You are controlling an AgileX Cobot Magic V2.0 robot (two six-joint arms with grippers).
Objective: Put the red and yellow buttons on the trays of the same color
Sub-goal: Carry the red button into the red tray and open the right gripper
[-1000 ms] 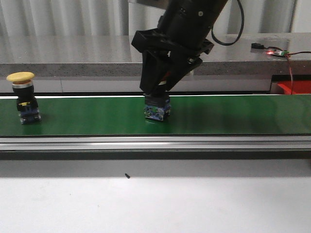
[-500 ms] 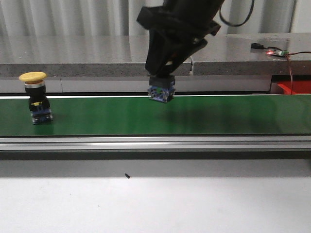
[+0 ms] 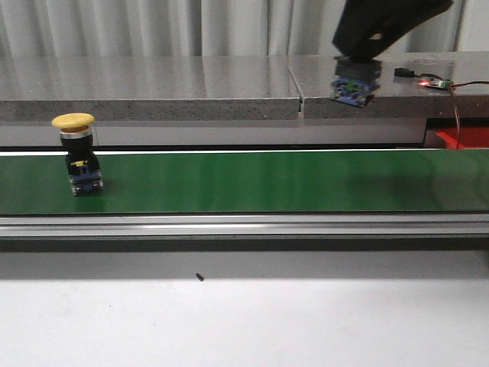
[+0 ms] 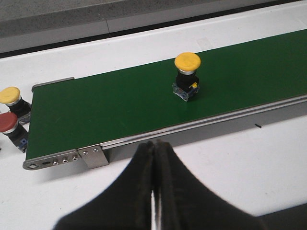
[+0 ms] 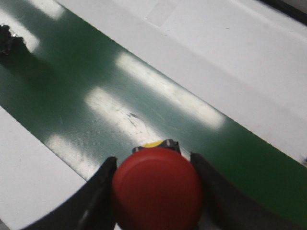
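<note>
High over the green belt [image 3: 267,180], my right gripper [image 3: 357,60] is shut on a red button [image 5: 157,189]; in the front view only its blue-black base [image 3: 356,82] hangs below the fingers. In the right wrist view the red cap fills the gap of that gripper [image 5: 153,164]. A yellow button [image 3: 75,153] stands upright on the belt's left part and shows in the left wrist view as well [image 4: 187,76]. My left gripper [image 4: 156,144] is shut and empty, over the white table in front of the belt. A piece of the red tray [image 3: 462,138] shows at the far right.
Beyond the belt's end, a second yellow button [image 4: 10,97] and a second red button [image 4: 9,127] stand on the white table. A grey stone counter [image 3: 153,88] runs behind the belt. An aluminium rail [image 3: 244,224] edges the belt's front.
My right gripper has lifted the red button off the belt and carried it up and to the right. The yellow button has ridden a little to the right on the belt.
</note>
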